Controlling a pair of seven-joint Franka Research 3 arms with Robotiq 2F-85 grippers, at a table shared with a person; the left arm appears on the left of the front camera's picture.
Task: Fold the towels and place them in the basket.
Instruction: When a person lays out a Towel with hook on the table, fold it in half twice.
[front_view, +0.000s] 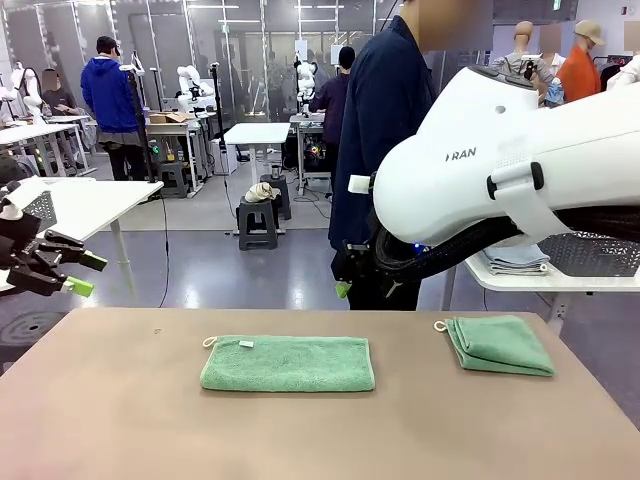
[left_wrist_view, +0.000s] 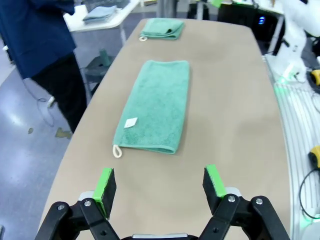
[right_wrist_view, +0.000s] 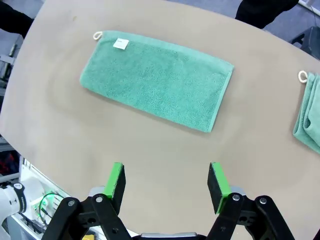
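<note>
Spread and empty, the left claw (left_wrist_view: 160, 187) is held over the bench (left_wrist_view: 225, 115) off the long towel's (front_view: 288, 363) loop end. The right claw (right_wrist_view: 167, 182), equally spread, is held beside its long edge. Well apart from its other end a small folded towel (front_view: 500, 345) is laid, with the basket (front_view: 590, 255) farther beyond, off the bench.

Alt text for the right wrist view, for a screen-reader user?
A mint-green towel lies flat on the tan table, with a white label and loop at one corner. The right gripper hangs open over bare table in the foreground; a second towel, folded, shows at the picture's right edge.
</note>
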